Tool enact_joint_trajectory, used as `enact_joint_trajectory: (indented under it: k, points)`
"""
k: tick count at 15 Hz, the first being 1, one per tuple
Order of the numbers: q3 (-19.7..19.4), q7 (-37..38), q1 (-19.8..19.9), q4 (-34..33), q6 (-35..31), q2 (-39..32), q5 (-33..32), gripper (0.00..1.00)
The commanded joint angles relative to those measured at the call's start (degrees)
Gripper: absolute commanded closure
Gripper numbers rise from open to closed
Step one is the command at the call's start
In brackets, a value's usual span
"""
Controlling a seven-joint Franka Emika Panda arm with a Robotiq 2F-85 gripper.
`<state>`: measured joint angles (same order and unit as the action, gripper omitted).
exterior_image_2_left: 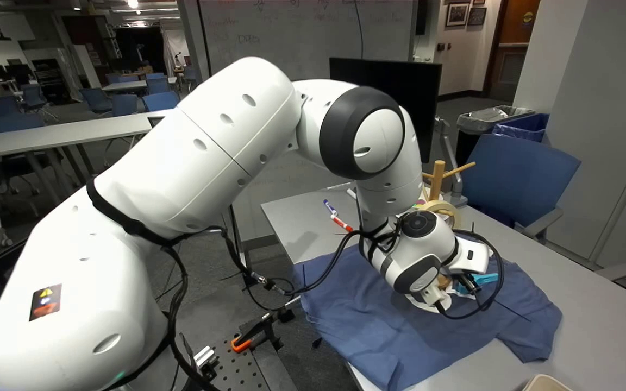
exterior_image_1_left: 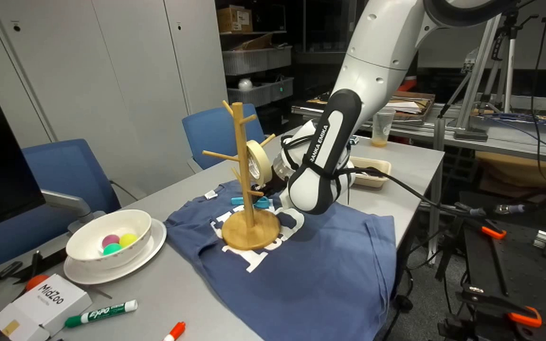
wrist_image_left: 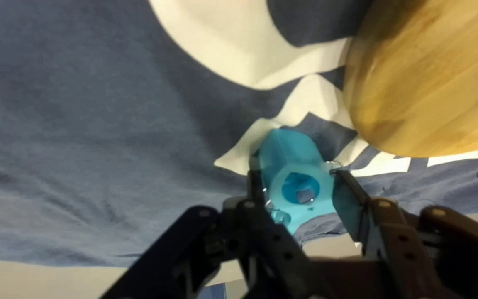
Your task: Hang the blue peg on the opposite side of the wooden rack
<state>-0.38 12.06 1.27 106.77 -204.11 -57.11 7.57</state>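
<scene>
Here, the black 2-fingered gripper [wrist_image_left: 297, 181] clasps the cyan-blue plastic peg [wrist_image_left: 291, 153] just beside the tan, round-based wooden rack [exterior_image_1_left: 245, 180].

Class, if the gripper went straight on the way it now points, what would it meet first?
The shirt, most likely: in the wrist view the gripper points toward it, with the peg between its jaws. How near is unclear.

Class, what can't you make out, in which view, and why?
Wrist view: most of the light tan wooden rack, beyond the top and right edges.
In an exterior view: part of the bright blue plastic peg, behind the rack's post.
In an exterior view: most of the rack's base, behind the white robot arm; writing on the grey whiteboard, too faint.
</scene>
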Motion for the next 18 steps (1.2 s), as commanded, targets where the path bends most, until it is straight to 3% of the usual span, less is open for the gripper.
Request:
enact_joint_trajectory:
  k: [1,8,18]
  points:
    - [0.71,-1.29,0.67,0.06,-1.0,-0.05,0.66,0.8]
    - [-1.13,-2.84,0.05,4.36,-1.73,4.19,0.57,0.83]
    - [-3.71,-3.95,0.96,24.43,-2.1,20.36,0.57,0.83]
